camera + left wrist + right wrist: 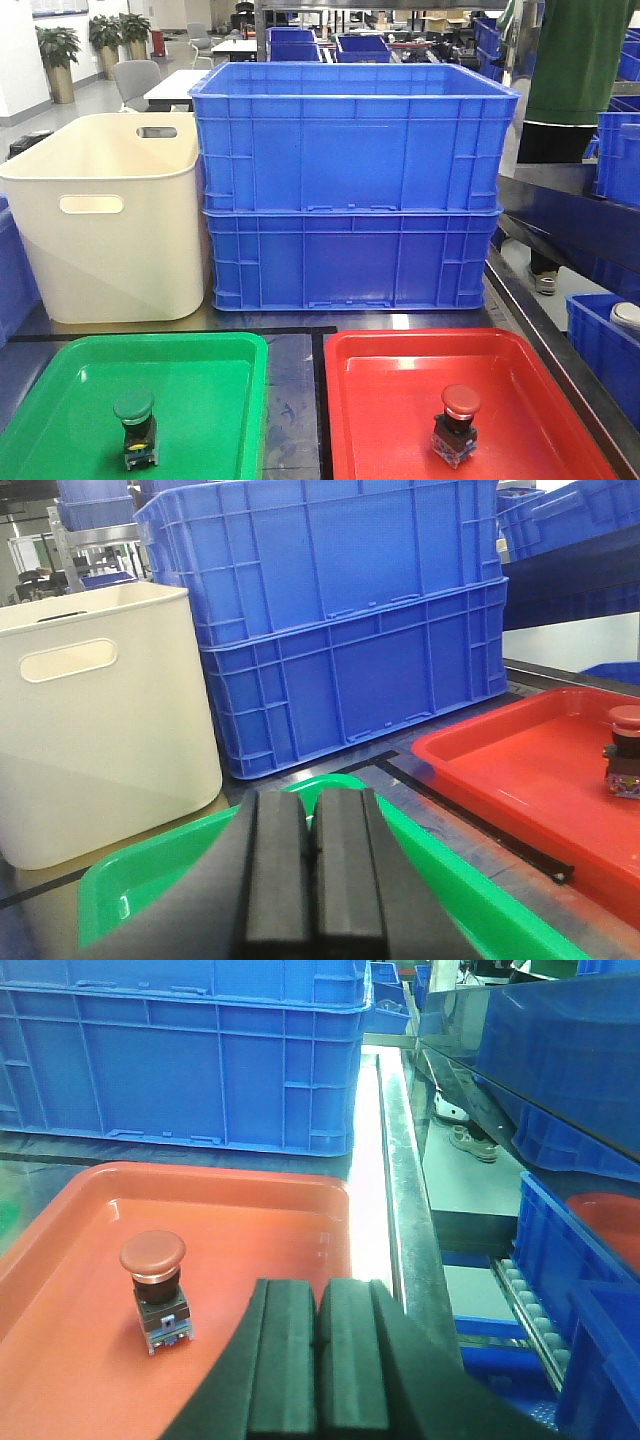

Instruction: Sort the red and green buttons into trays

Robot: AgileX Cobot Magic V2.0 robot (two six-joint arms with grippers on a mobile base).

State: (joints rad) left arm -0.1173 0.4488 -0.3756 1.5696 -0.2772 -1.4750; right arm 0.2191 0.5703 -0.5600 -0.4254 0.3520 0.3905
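The green button (135, 428) stands upright in the green tray (70, 400) at the front left. In the red tray (390, 400) at the front right stands the red button (458, 424), also upright. From the right wrist, the red button (156, 1288) sits left of my right gripper (318, 1305), which is shut and holds nothing. My left gripper (312, 815) is shut and empty above the green tray (130, 880); the green button is hidden there. The red button (624, 750) shows at the far right in the red tray (500, 750).
Two stacked blue crates (350, 190) stand behind the trays, with a cream bin (105, 215) to their left. A metal table edge (400, 1170) runs along the right, beyond it more blue crates (575, 1260). A person (570, 90) stands at the back right.
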